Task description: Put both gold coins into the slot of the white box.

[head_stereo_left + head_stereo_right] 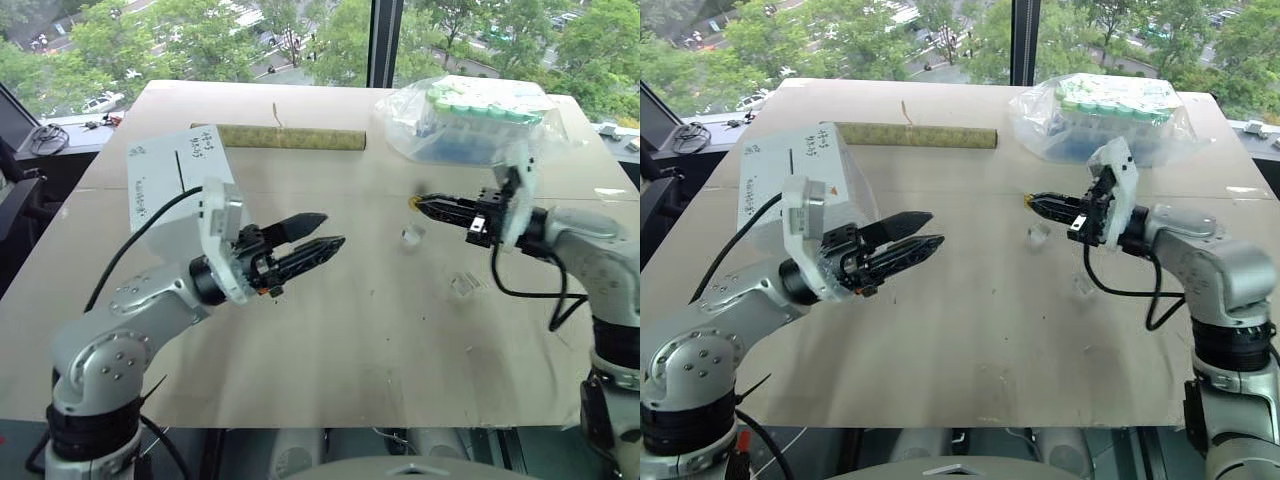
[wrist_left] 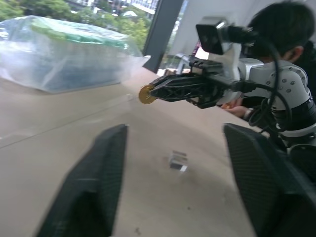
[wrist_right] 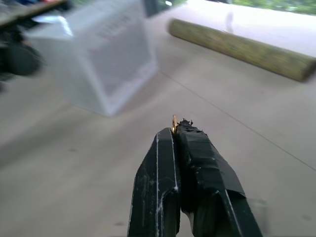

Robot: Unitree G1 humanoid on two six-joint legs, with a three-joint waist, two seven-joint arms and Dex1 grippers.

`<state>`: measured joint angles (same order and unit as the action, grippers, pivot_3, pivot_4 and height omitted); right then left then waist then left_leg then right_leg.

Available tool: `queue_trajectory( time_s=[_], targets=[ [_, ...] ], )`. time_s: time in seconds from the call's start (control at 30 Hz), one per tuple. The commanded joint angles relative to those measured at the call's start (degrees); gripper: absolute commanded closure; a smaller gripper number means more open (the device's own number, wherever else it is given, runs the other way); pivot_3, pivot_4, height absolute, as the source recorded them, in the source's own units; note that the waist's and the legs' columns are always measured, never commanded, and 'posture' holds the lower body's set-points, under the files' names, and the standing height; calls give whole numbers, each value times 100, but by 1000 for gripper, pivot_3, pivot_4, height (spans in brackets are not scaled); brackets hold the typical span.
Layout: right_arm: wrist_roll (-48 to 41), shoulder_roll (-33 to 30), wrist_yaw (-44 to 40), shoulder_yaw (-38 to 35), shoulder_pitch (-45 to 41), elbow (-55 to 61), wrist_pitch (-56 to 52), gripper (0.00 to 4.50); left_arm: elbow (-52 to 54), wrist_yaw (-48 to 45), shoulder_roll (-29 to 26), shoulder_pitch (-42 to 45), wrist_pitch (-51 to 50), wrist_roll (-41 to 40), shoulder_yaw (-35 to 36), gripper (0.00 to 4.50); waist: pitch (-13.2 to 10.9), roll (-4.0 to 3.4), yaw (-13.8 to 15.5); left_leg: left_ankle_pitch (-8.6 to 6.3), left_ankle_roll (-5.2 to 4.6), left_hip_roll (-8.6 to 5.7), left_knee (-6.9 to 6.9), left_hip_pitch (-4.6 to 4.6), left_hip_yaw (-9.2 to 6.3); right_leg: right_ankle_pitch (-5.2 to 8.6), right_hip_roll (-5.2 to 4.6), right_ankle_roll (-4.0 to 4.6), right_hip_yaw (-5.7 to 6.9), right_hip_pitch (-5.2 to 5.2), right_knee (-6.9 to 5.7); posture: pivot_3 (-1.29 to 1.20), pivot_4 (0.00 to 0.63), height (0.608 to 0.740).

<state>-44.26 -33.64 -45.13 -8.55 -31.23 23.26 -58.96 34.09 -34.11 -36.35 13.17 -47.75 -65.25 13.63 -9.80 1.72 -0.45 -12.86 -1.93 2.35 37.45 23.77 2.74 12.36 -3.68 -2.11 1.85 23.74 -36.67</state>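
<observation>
Presently, the right gripper (image 2: 148, 94) was clenched on a small round gold coin (image 2: 146, 94), held edge-up above the tan table (image 1: 350, 350). The left gripper (image 1: 325, 235) stood released, holding nothing. The white cardboard box (image 1: 170, 185), black slot (image 1: 180, 172) uppermost, sat behind the left gripper.

Bare table (image 1: 330, 340) between the arms; cardboard tube (image 1: 292, 137) and bag (image 1: 470, 118) behind.

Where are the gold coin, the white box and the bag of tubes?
gold coin (image 2: 146, 94): left wrist view, disc face at the right gripper's tips.
white box (image 1: 165, 185): left eye view, slanted face.
bag of tubes (image 1: 470, 120): left eye view, clear plastic.
</observation>
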Motion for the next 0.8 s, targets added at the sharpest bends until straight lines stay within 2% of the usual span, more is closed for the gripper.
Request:
queue_trajectory(
  time_s=[0.03, 0.3, 0.7, 0.8],
  targets=[
    [-724, -88, 121, -281, -71, 621, -335, 4500, -82, -249, 52, 315, 51, -86, -276, 2569, -1, -1, 4, 0, 0, 0, 0, -1, 0, 0, 0, 0, 0, 0, 0, 0, 150, 740],
    [-1783, 4, 1024, -352, -190, 1294, -671, 4500, -605, -879, 307, 979, 121, 181, -998, 2569, -1, 0, 14, 0, 0, -2, 0, 5, 0, 0, 0, 0, -1, 0, 5, 0, 150, 740],
    [-2995, -402, 1825, -297, -127, 1578, -517, 4500, -1054, -1497, 390, 1367, 194, 516, -1201, 2569, -1, 0, 10, 0, 0, -1, -2, 6, -1, 0, 0, 0, -1, 0, 8, 0, 150, 740],
    [-3144, -509, 1908, -251, -98, 1568, -441, 4500, -1076, -1586, 401, 1411, 181, 563, -1208, 3421, -1, 0, 11, 0, 0, -1, -2, 6, 0, 1, 0, -1, -1, 0, 11, 0, 150, 740]
  ],
)
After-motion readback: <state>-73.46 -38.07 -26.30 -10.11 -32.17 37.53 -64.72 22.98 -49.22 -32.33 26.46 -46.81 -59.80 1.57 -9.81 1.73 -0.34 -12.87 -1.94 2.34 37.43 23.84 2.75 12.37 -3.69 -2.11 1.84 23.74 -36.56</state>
